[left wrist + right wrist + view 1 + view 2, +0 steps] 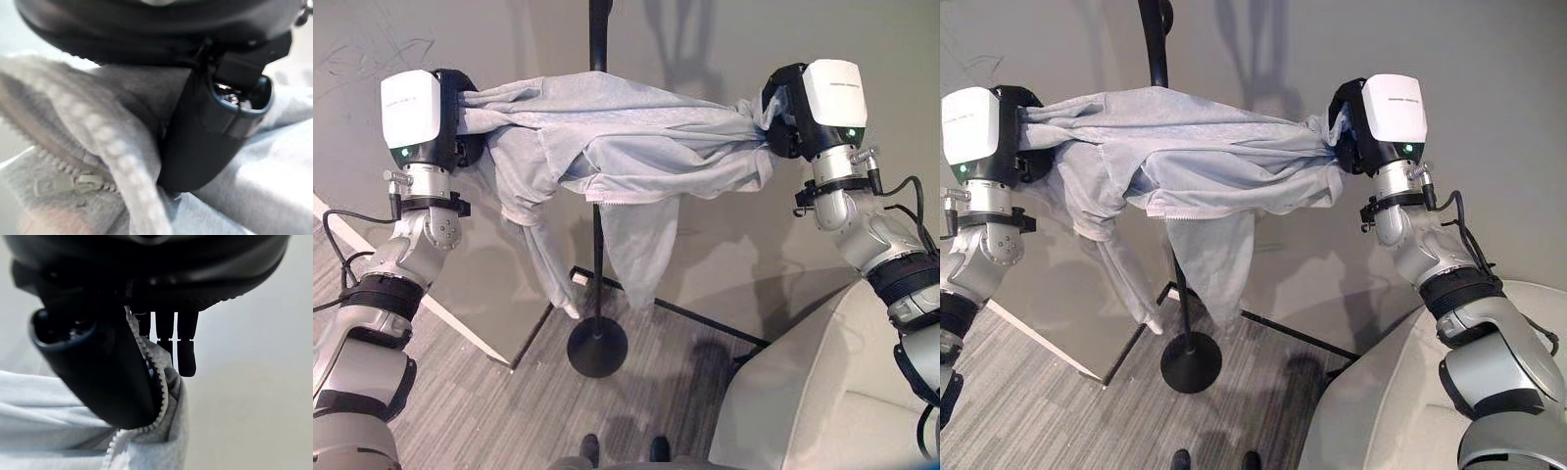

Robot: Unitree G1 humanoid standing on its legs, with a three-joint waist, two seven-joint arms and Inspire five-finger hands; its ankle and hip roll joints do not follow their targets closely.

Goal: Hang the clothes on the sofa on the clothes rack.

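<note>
Both hands are up at the same height with a light grey zip-up hoodie stretched between them: the left hand has its fingers curled into one bunched end, and the right hand pinches the other end, its thumb clamped over the zipper edge against the fingers behind it. Between the two hands, and just behind the sagging middle of the cloth, stands the black pole of the clothes rack, with its round base on the floor well below. A sleeve and a panel of the hoodie hang down from the stretched span, close to the pole. From where I stand the risk looks plain enough: the garment is spread flat in front of the pole, not over any hook I can see, so if either hand lets go now, the whole thing would likely slide off and drop to the floor. Pulling the ends further apart could also slip the zipper edge out of the right hand's pinch. The pale sofa sits low beside the right arm.
</note>
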